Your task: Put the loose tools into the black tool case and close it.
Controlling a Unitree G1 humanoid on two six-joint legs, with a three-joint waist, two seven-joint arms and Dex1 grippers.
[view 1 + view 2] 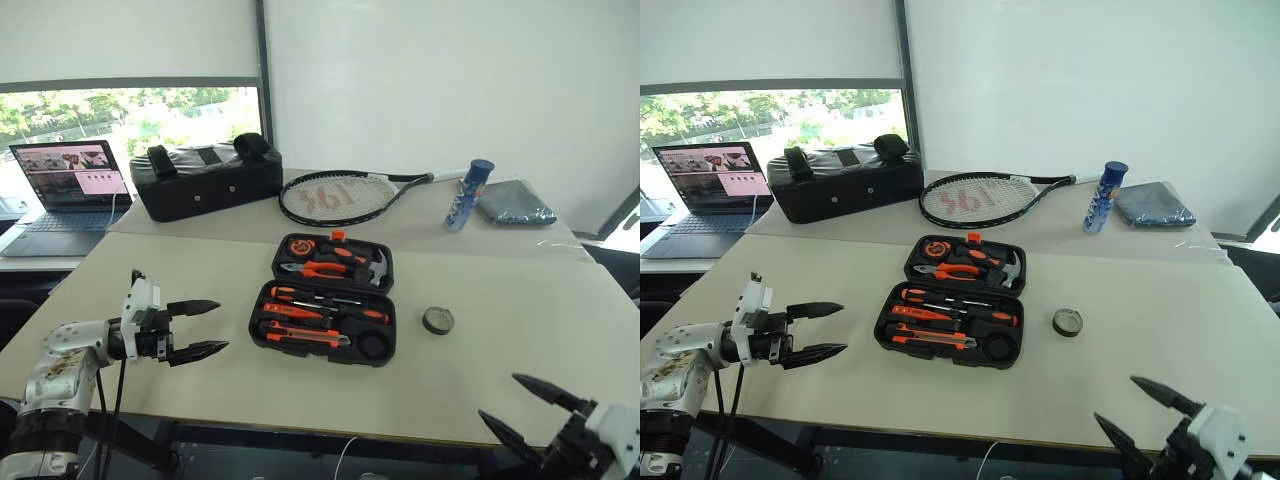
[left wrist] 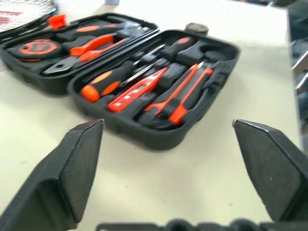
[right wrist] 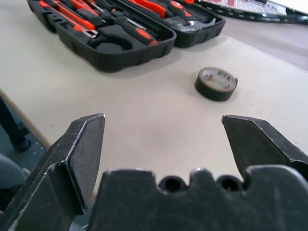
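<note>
Left eye view shows the black tool case lying open flat in the middle of the pale table, its lid half toward the far side and its tray half toward the robot. The lid half holds pliers, a round tape measure and a hammer. In the tray half sit the orange-and-black utility knife, the thin orange screwdriver and a black-and-orange-handled screwdriver, each lying in a moulded slot. The small dark tape roll lies on the table just to the right of the case, apart from it, not yet in the case.

The left gripper hovers over the table to the left of the case, pointing toward it, its two black fingers spread wide with nothing between them. The right gripper is low at the near right edge of the table, also spread wide and empty, with the tape roll ahead of it in the right wrist view.

Across the far side of the table lie a tennis racket, a black padded bag, a laptop, a blue canister and a grey folded cloth.
</note>
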